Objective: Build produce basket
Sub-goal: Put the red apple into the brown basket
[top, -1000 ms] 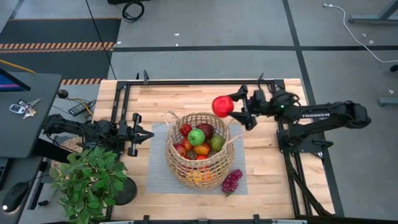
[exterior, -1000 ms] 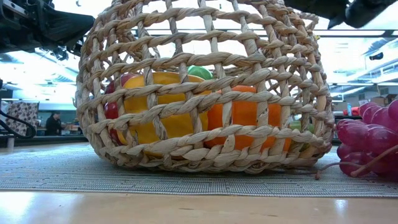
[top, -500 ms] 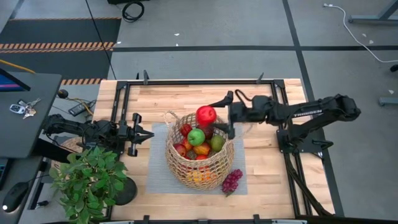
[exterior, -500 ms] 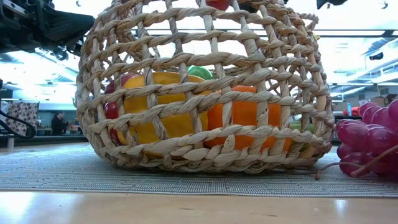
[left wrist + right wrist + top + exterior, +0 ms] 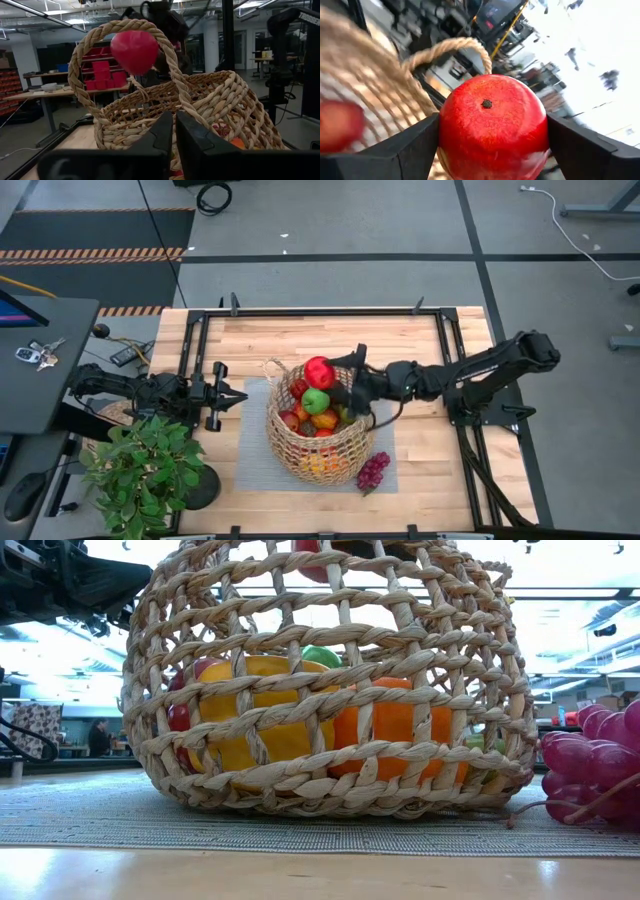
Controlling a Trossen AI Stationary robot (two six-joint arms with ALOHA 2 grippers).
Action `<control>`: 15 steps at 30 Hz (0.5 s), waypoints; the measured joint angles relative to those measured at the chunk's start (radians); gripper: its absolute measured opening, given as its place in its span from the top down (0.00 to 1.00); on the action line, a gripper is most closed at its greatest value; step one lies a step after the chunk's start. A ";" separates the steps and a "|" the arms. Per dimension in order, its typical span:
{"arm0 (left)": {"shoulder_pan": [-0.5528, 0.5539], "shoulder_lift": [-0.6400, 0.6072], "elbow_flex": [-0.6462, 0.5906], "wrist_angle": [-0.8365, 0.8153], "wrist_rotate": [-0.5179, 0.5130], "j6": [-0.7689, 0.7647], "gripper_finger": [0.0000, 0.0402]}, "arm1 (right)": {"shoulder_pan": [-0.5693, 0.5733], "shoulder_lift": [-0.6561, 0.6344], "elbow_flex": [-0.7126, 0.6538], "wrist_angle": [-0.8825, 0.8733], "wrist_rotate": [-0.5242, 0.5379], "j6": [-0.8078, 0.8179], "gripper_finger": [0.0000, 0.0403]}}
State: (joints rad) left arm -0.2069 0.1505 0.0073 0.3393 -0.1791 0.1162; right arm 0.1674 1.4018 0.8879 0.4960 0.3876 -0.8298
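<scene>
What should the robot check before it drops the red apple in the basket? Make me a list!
1. Apple held firmly: ok. The right gripper clamps the red apple on both sides.
2. Apple above the basket opening: ok. It hangs over the basket near its far rim.
3. Room inside: ok. A green apple and other fruit fill only the lower part.
4. Left gripper out of the way: ok. It waits shut beside the basket.
5. Handle clear of the drop: cannot tell.
6. All produce in: not ok. The purple grapes lie on the mat.

Apple point(image 5: 320, 372) above basket point(image 5: 300, 455), grapes point(image 5: 372, 471) beside
</scene>
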 joint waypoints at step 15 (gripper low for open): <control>0.000 0.000 0.000 0.000 0.000 0.000 0.92 | 0.060 0.070 -0.001 0.071 0.046 -0.480 0.14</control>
State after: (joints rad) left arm -0.2066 0.1505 0.0071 0.3394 -0.1791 0.1162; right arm 0.2278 1.4719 0.8871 0.5674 0.4338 -1.3097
